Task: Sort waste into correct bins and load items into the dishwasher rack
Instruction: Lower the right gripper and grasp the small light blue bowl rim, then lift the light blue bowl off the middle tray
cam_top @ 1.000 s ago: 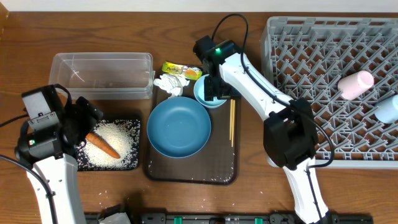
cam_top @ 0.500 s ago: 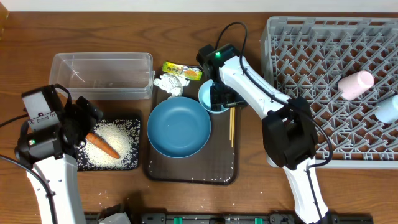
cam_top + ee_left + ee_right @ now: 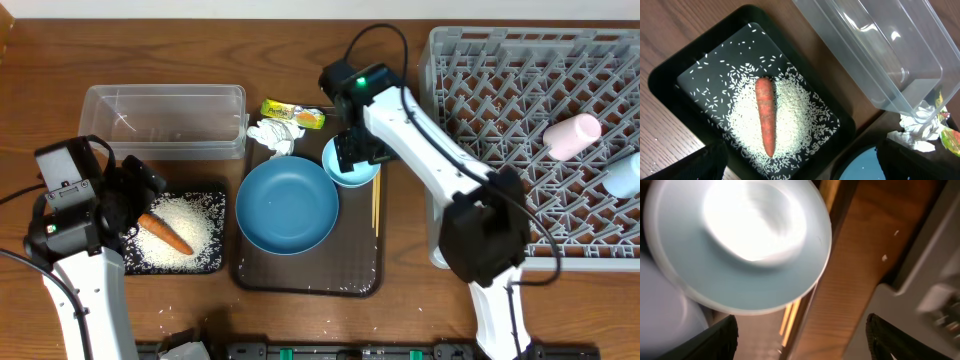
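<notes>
My right gripper [image 3: 352, 150] [image 3: 800, 340] is open over the brown tray's right side, one finger at the rim of a small light-blue bowl [image 3: 352, 168] [image 3: 740, 245]. The wooden chopsticks [image 3: 374, 200] [image 3: 792, 315] lie beside it. The dark-blue bowl [image 3: 288, 205] sits on the tray. The tissue [image 3: 272, 135] and wrapper [image 3: 293, 113] lie behind it. My left gripper [image 3: 135, 195] [image 3: 802, 165] is open above the black tray [image 3: 215, 265] [image 3: 670, 75], which holds rice [image 3: 795, 110] and the carrot [image 3: 165, 235] [image 3: 766, 115]. The pink cup [image 3: 572, 135] and light-blue cup [image 3: 625, 175] lie in the rack [image 3: 500, 90].
The clear tub [image 3: 165, 120] [image 3: 880, 50] stands behind the black tray. The dark brown serving tray [image 3: 310, 280] lies between the bins and the rack. A few rice grains lie on it near its front edge.
My right gripper moved right and toward the front, and the small light-blue bowl shifted with it toward the chopsticks. The left arm has not moved.
</notes>
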